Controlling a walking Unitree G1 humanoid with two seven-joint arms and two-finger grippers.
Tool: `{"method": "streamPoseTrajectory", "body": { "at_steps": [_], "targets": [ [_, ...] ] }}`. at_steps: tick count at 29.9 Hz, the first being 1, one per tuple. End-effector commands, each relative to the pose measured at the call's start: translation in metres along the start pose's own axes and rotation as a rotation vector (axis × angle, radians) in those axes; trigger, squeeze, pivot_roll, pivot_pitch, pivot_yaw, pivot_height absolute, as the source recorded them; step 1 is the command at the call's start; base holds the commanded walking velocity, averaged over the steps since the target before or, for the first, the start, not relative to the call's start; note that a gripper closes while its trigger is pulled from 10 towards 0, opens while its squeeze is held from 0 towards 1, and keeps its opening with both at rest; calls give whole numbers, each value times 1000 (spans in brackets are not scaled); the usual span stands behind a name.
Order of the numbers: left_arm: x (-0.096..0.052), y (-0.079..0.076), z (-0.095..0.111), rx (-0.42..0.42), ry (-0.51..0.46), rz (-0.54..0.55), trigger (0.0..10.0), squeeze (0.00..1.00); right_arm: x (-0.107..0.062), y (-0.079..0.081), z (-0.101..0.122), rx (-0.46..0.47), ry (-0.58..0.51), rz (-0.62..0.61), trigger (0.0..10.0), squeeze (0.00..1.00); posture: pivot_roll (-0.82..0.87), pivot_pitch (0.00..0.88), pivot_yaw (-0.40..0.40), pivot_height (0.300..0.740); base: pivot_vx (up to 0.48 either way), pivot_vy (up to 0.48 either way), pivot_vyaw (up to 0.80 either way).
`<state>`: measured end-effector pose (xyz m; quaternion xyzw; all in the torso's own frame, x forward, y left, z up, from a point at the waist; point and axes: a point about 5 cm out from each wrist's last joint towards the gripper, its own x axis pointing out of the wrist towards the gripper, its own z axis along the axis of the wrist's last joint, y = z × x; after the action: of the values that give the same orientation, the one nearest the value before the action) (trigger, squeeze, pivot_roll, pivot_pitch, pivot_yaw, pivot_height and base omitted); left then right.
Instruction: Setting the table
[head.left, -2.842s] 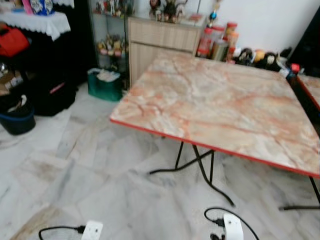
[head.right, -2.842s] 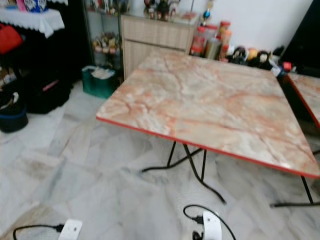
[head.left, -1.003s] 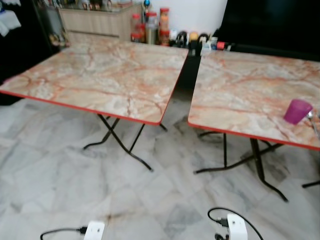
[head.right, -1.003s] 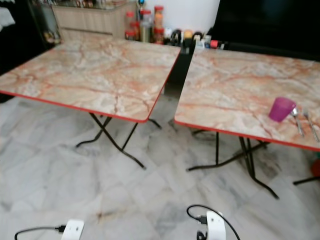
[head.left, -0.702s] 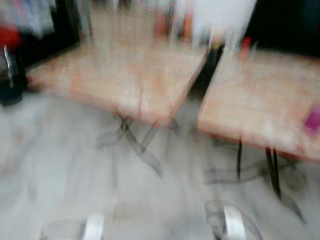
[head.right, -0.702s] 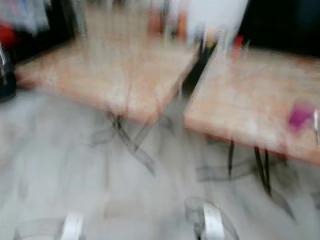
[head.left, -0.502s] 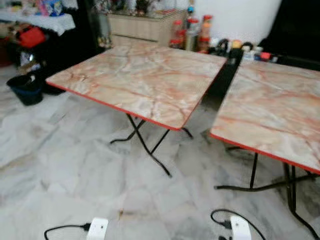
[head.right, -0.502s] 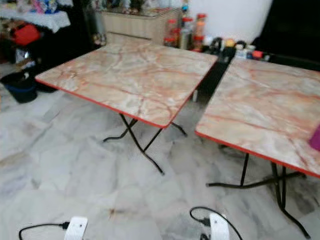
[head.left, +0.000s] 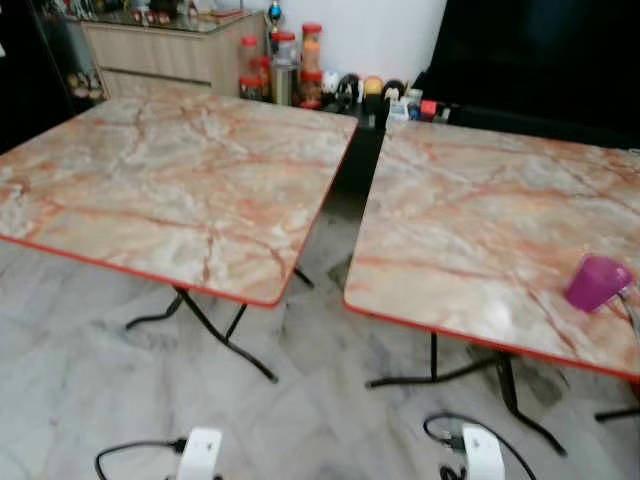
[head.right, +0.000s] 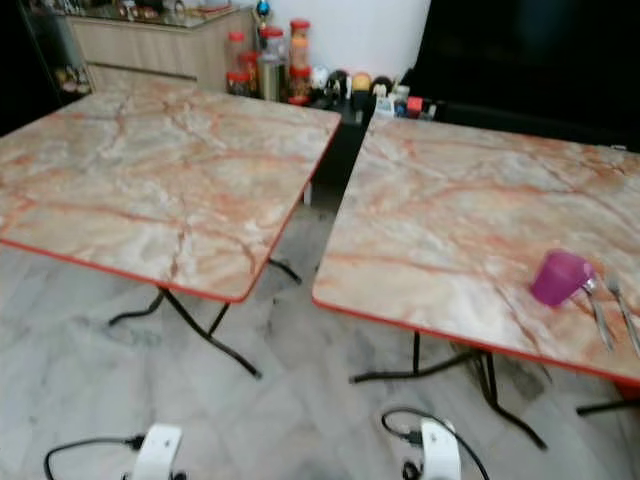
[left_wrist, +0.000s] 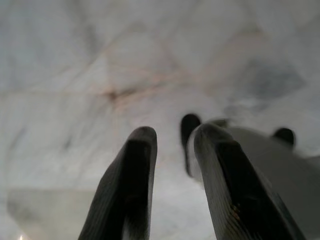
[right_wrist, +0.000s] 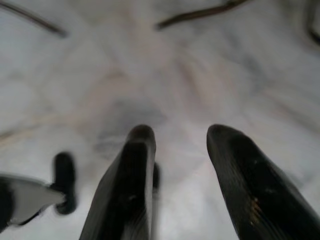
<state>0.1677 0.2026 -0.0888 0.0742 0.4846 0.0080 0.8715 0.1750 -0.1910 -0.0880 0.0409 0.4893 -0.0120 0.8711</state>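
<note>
**Two folding tables, grippers idle**

Purple cup (head.right: 559, 277) upright near front right edge of right marble table (head.right: 450, 220), beside what looks like cutlery (head.right: 610, 310). Left table (head.right: 150, 180) alongside. Left gripper (left_wrist: 172, 145) and right gripper (right_wrist: 175, 145) hanging over floor (right_wrist: 165, 75), fingers parted, holding nothing.

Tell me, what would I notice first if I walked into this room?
Two big marble-patterned tables with red edges, the left table and the right table, stand side by side with a dark gap between them. A purple cup sits near the right table's front edge, with cutlery just beside it. Jars and bottles crowd a low dark shelf by the far wall.
</note>
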Motion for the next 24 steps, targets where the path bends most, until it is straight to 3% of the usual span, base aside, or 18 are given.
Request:
{"method": "streamPoseTrajectory", "body": {
  "at_steps": [1,8,24],
  "targets": [
    [1,-10,2,-8,-2,-25,10000,0,-3,-11,-6,7,17,-31,10000,0,62,0,-51,740,0,0,0],
    [1,-11,3,20,-6,-28,10000,0,-3,-12,-6,8,13,-32,10000,0,62,0,-54,740,0,0,0],
    [-1,-7,-7,33,21,-24,10000,0,-3,-11,-6,11,12,-34,10000,0,54,0,-51,740,0,-269,0]
  ]
}}
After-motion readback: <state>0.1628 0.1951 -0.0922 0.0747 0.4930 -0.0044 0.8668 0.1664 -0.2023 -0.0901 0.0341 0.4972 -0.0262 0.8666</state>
